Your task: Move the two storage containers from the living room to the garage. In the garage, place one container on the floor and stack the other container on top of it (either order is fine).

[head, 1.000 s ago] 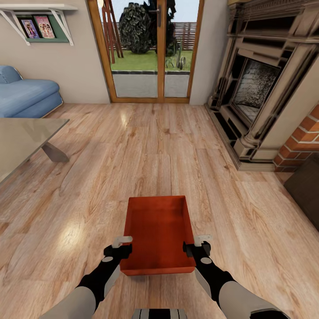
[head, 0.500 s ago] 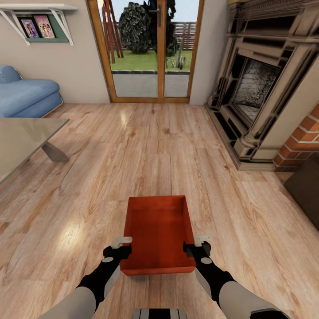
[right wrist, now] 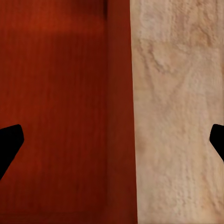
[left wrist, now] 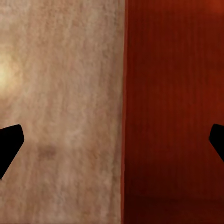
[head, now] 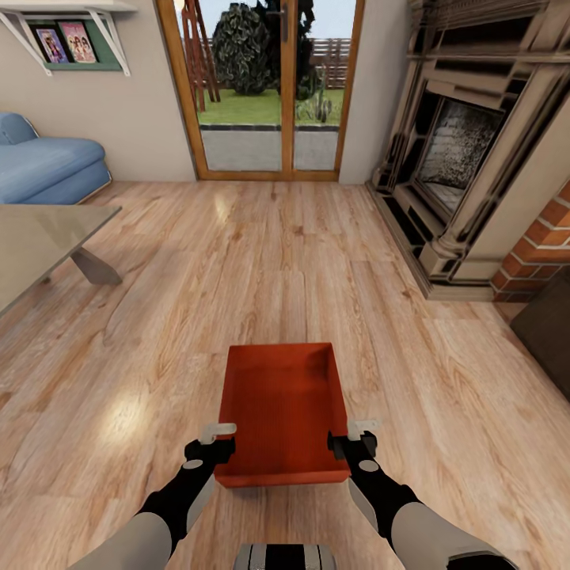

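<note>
grippers first: left gripper (head: 207,440) straddles the left side wall of the storage container (head: 283,412), and right gripper (head: 354,437) straddles the right side wall. in each wrist view the two dark fingertips sit wide apart with the thin wall running between them, one finger (left wrist: 9,144) over the plank floor (head: 158,332) and the other over the bin interior. jaws are spread, with no visible contact on the wall.

handling judgement: the bin is lidless, thin-walled and empty, so likely light but prone to flex; take hold on both long walls near the near end, symmetrically, to avoid twisting.

location and orientation: the bin is in the living room, directly ahead of the robot. its long axis runs straight away from the robot toward the glass doors (head: 269,87); its open top faces up.
</note>
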{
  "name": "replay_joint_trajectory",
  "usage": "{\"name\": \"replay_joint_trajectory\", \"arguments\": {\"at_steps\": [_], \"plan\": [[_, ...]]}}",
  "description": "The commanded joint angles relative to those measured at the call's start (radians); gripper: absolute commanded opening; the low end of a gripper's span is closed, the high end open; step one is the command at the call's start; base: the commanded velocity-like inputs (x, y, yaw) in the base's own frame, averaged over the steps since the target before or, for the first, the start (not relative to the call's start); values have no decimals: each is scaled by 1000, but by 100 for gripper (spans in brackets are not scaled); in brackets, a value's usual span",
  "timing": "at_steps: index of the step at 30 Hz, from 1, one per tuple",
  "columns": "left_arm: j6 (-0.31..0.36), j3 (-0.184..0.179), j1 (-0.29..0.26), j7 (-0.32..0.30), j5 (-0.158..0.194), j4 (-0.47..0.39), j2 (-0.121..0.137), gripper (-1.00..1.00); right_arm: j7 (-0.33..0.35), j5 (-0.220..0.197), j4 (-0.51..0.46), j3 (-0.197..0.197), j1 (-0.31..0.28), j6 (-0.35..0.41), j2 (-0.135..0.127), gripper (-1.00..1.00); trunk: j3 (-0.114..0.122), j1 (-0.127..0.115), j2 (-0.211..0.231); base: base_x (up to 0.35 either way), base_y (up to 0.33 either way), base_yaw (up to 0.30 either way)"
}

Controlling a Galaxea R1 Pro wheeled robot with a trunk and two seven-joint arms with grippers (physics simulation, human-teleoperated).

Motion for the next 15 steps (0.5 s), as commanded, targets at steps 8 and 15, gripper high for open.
{"name": "replay_joint_trajectory", "arguments": {"at_steps": [8,15], "plan": [[0,1,0,3,-2,-2,0,100,-9,8,1,7,-1,0,0,100,-26,31,-57,0,0,0],[1,2,0,3,-2,-5,0,100,-9,8,1,7,-1,0,0,100,-32,38,-70,0,0,0]]}}
